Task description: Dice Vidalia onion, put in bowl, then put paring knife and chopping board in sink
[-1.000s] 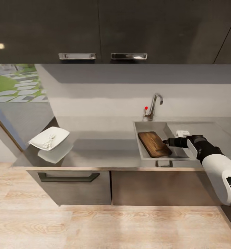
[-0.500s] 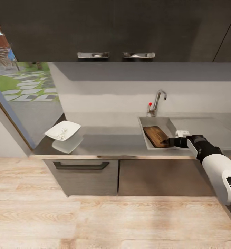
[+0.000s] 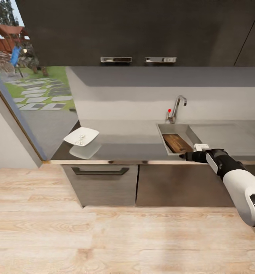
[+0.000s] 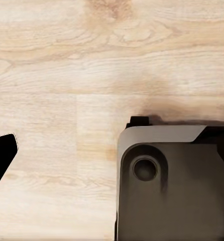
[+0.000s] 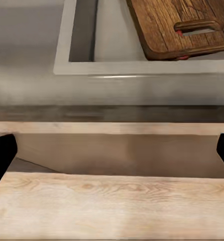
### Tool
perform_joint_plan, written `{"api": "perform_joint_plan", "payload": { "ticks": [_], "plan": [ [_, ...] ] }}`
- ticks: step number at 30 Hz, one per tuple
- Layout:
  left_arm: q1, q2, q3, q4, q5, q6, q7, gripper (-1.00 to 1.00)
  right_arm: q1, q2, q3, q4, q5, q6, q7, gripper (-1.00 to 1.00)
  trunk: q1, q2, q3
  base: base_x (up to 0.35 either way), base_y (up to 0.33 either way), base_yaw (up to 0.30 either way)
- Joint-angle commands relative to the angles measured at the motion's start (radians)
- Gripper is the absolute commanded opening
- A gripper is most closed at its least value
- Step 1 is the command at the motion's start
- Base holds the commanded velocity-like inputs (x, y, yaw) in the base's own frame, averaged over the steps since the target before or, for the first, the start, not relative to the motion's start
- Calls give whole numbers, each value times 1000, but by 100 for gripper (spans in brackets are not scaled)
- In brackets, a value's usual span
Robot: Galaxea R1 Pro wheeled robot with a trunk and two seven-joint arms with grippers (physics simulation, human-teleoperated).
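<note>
The brown chopping board (image 3: 177,143) lies inside the grey sink (image 3: 161,137), below the chrome faucet (image 3: 177,107) and its red knob (image 3: 169,110). The right wrist view has the board (image 5: 182,22) in the basin past the sink's front rim (image 5: 142,68). Small red specks (image 5: 178,31) sit by the board's handle slot; I cannot tell if they belong to the paring knife. The white bowl (image 3: 81,136) rests at the countertop's (image 3: 123,150) left end with pale bits in it. My right gripper (image 3: 183,155) (image 5: 112,155) is open and empty at the counter's front edge. My left gripper (image 4: 112,155) hangs open over the floor.
Dark upper cabinets (image 3: 142,34) hang over the counter, and brown lower cabinets with a drawer handle (image 3: 100,171) stand beneath it. A window (image 3: 32,87) is at the left. Wooden floor (image 3: 123,239) spreads in front. Part of my base (image 4: 172,186) lies under the left gripper.
The camera has drawn back and turned, so the counter looks farther away and shifted right. My right gripper has come from over the sink to the counter's front edge. The board stays put.
</note>
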Motion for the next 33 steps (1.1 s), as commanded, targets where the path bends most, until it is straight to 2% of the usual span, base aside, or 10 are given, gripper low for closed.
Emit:
{"api": "perform_joint_plan", "payload": {
  "ticks": [1,20,22,24,27,28,29,30,33],
  "plan": [
    [-2,-1,-9,5,10,-7,1,100,-1,0,0,-1,1,5,3,100,0,-2,-2,-257,146,0],
    [-2,-1,-8,4,10,-7,2,100,-1,0,0,0,0,6,-1,100,0,-2,4,-266,25,0],
    [-2,-1,-8,4,9,-7,2,100,-1,0,1,35,0,-3,-1,100,0,-2,6,-174,0,0],
    [-2,-1,-8,3,9,-6,2,100,-1,1,2,104,1,-58,-1,100,0,-2,10,-71,0,0],
    [-2,-2,-9,3,8,-7,1,100,-1,2,3,235,1,-225,-5,100,0,-2,14,-24,0,0],
    [-2,-2,-9,3,7,-8,1,100,2,2,3,282,1,-301,-13,100,0,-2,16,-7,0,0],
    [-2,-4,-9,2,5,-8,0,100,54,4,3,313,1,-374,-39,100,0,-2,17,-2,0,0],
    [-2,-5,-9,1,4,-8,0,100,88,6,3,318,0,-395,-52,100,0,-2,19,-2,0,0],
    [-1,-7,-5,-19,2,-9,2,100,238,31,3,325,-1,-542,-93,100,0,-2,24,0,0,0]
  ]
}}
